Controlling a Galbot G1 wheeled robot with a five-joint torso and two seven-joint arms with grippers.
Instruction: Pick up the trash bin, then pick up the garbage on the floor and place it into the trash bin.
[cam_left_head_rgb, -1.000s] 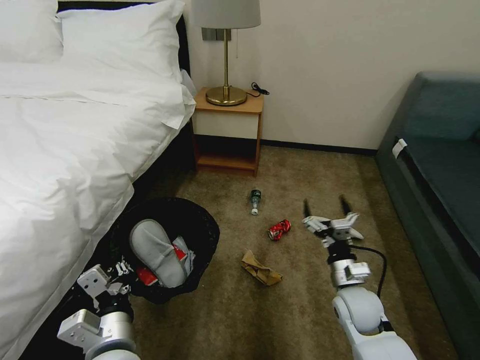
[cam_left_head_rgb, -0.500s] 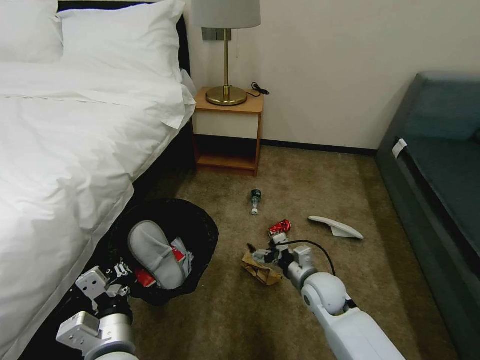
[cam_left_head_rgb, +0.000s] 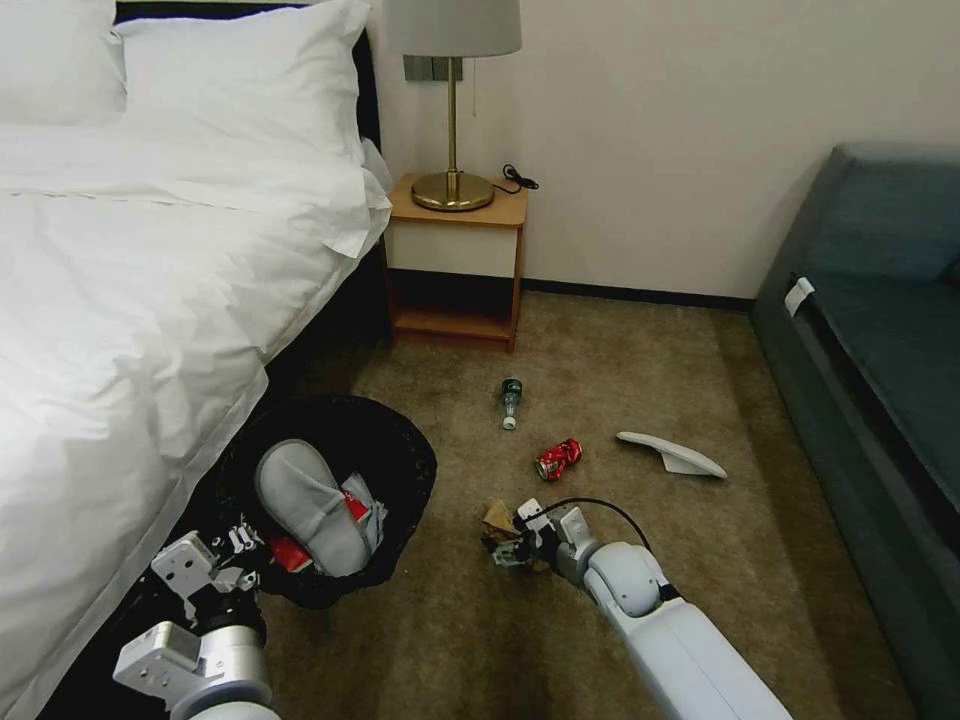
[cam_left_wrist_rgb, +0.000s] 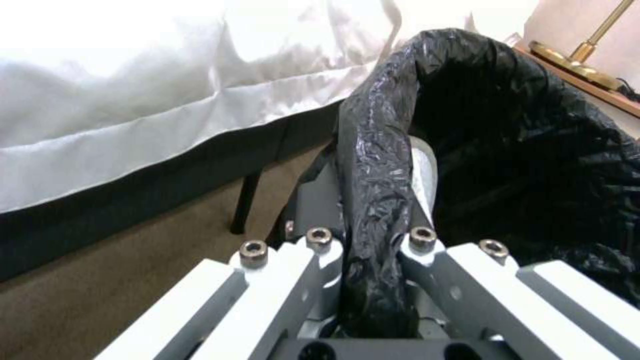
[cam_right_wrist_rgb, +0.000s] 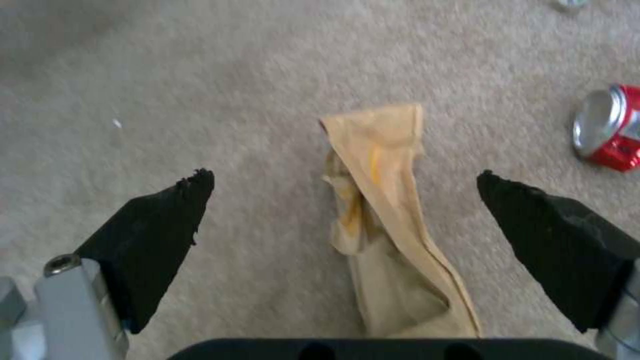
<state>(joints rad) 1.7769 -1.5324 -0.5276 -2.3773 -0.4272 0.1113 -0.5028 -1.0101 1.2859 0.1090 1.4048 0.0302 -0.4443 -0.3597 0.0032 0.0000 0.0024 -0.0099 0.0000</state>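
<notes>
The trash bin (cam_left_head_rgb: 395, 450), lined with a black bag, stands tilted beside the bed with a white slipper (cam_left_head_rgb: 305, 505) and red wrappers inside. My left gripper (cam_left_head_rgb: 238, 545) is shut on the bin's bagged rim (cam_left_wrist_rgb: 377, 165). My right gripper (cam_left_head_rgb: 505, 548) is low over the carpet and open, its black fingertips (cam_right_wrist_rgb: 170, 215) on either side of the brown paper bag (cam_right_wrist_rgb: 390, 220), apart from it. Its near end peeks out at the brown paper bag (cam_left_head_rgb: 495, 517). A crushed red can (cam_left_head_rgb: 558, 459), a green bottle (cam_left_head_rgb: 511, 400) and another white slipper (cam_left_head_rgb: 670, 455) lie on the floor beyond.
The white bed (cam_left_head_rgb: 130, 300) fills the left side. A wooden nightstand (cam_left_head_rgb: 455, 265) with a brass lamp (cam_left_head_rgb: 452, 110) stands at the wall. A dark sofa (cam_left_head_rgb: 880, 350) runs along the right. Bare carpet (cam_left_head_rgb: 460, 640) lies in front of me.
My right arm has swung left and down from above the slipper to the brown paper bag, still open. The slipper on the floor is uncovered. The left arm and bin have stayed put.
</notes>
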